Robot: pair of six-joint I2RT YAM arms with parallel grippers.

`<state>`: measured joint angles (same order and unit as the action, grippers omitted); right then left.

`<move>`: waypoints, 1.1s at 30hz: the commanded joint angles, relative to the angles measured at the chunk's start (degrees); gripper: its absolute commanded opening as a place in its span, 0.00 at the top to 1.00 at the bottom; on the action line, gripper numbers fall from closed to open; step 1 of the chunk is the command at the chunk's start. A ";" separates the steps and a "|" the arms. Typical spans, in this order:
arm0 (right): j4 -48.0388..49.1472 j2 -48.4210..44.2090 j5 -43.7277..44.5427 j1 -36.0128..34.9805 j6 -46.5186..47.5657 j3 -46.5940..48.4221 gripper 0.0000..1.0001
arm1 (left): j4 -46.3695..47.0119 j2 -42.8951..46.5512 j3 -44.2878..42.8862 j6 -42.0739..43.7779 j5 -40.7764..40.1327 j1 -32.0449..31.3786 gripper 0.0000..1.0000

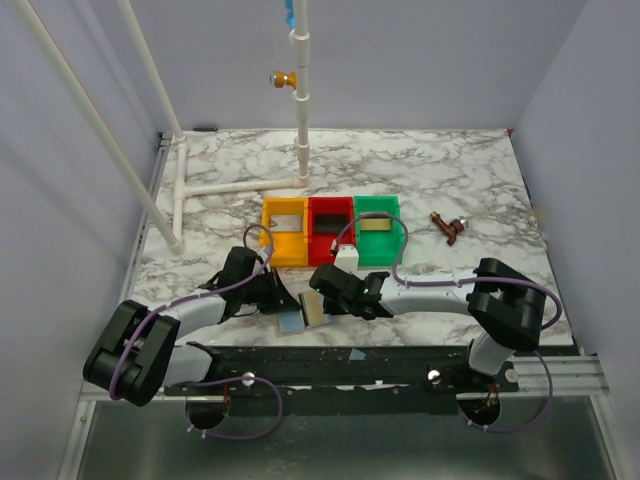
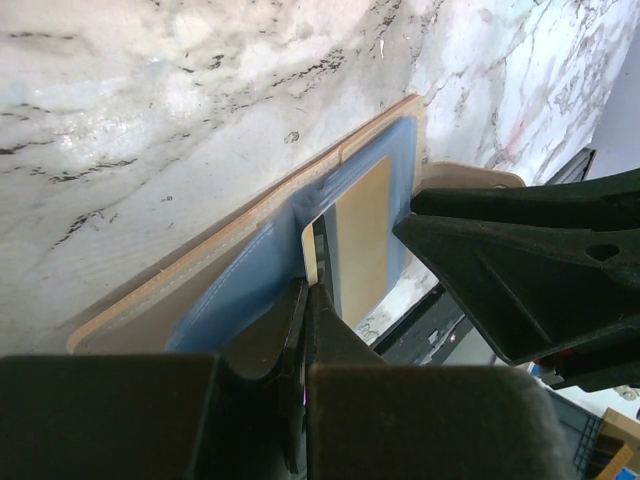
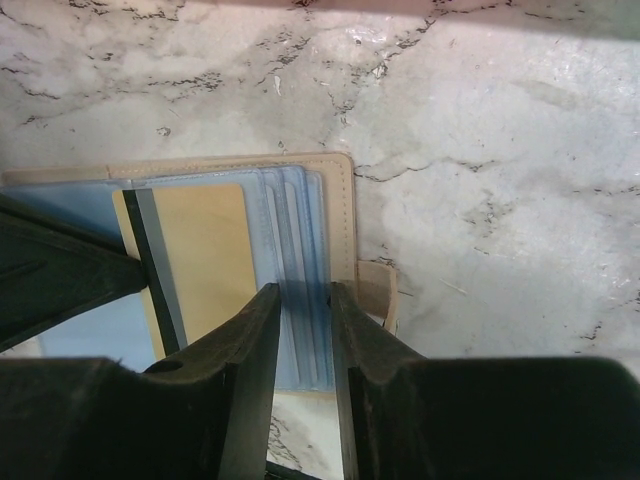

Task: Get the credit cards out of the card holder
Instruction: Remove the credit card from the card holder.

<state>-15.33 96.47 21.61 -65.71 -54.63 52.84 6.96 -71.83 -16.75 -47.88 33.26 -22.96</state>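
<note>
The card holder (image 1: 300,316) lies open on the marble table near the front edge, with a tan rim and blue lining (image 2: 240,280) (image 3: 300,200). A tan-striped credit card (image 2: 362,235) (image 3: 195,250) sticks partway out of its sleeve. My left gripper (image 1: 284,300) (image 2: 308,292) is shut on that card's striped edge, at its middle. My right gripper (image 1: 326,292) (image 3: 303,300) stands at the holder's other half. Its jaws are nearly together on the blue sleeves. It also shows in the left wrist view (image 2: 410,215).
Yellow (image 1: 268,240), red (image 1: 314,243) and green (image 1: 396,240) trays stand in a row behind the holder, holding a grey, a black and a tan flat rectangle. The white block (image 1: 347,257) before the red tray is part of my right gripper's mount. A brown object (image 1: 448,227) lies right. White pipes (image 1: 302,120) stand at back.
</note>
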 commanded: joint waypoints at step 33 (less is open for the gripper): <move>-6.99 1.54 3.51 -0.22 0.89 -1.30 0.70 | -13.73 4.12 -2.37 6.67 -5.56 2.90 1.00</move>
<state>-15.49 96.47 21.82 -65.73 -54.61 52.84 -3.44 -68.84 -19.09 -42.78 30.96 -21.06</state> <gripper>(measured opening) 0.297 0.012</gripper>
